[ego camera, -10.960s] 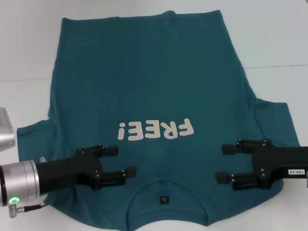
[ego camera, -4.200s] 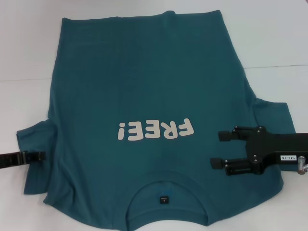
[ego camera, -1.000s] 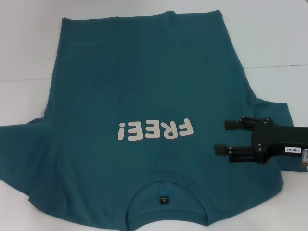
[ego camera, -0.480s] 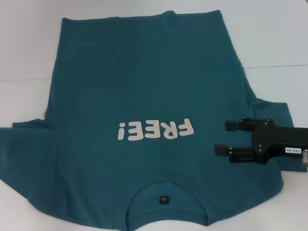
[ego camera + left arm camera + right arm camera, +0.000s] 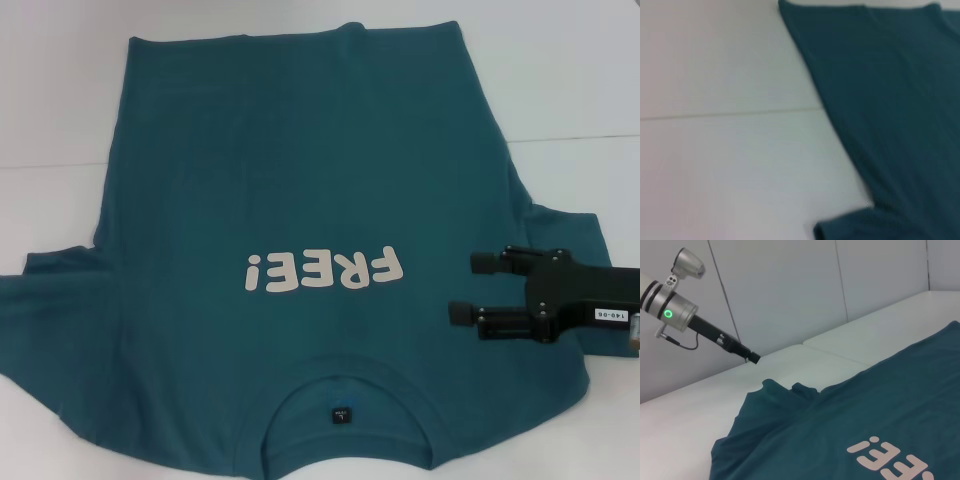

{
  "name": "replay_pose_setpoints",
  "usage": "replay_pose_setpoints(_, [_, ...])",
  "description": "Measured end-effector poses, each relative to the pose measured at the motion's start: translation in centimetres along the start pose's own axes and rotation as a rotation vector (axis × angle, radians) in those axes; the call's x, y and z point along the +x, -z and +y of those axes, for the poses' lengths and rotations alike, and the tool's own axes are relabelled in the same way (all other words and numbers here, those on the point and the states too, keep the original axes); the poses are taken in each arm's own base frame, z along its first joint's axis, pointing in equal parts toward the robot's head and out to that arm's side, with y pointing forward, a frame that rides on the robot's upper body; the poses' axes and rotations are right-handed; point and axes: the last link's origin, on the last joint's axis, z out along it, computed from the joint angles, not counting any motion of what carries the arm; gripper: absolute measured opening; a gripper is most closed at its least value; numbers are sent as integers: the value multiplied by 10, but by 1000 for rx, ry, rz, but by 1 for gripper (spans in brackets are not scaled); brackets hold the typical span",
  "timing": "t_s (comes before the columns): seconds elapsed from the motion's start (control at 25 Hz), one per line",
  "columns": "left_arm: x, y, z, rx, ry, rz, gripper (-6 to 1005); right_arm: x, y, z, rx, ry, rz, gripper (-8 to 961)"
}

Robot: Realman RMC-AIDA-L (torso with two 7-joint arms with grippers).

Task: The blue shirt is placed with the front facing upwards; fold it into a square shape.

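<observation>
Blue shirt [image 5: 300, 200] flat, right claw [image 5: 462, 287] open

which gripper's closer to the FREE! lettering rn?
Right. The right gripper hovers over the shirt just beside the FREE! lettering, fingers open. The left gripper is off past the shirt's left sleeve, above the table.
</observation>
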Motion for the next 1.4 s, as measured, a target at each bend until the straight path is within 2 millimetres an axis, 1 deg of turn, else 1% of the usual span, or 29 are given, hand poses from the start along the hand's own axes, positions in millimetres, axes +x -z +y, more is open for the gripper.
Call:
replay_pose_setpoints(0.08, [-4, -3, 1, 15, -29, -27, 32, 0, 0, 0, 1, 2, 0, 918])
replay_pose_setpoints(0.24, [-10, -13, 7, 88, -93, -62, 86, 1, 0, 0, 1, 4, 0, 918])
replay_pose_setpoints(0.36, [-11, -21, 11, 138, -131, -79, 126, 1, 0, 0, 0, 4, 0, 919])
replay_pose_setpoints(0.52, [-13, -29, 16, 129, -135, -113, 180, 1, -1, 1, -3, 3, 2, 919])
replay_pose_setpoints(0.64, [-14, -34, 18, 113, -130, -131, 372, 1, -1, 1, -2, -1, 2, 919])
replay_pose_setpoints(0.84, [-14, -41, 16, 126, -128, -126, 565, 1, -1, 1, -3, -2, 2, 918])
replay_pose_setpoints(1.08, [-12, -44, 15, 135, -125, -112, 802, 0, -2, 1, -5, 0, 2, 918])
replay_pose_setpoints(1.4, [-14, -50, 18, 125, -124, -117, 789, -1, -2, 0, -2, 0, -2, 917])
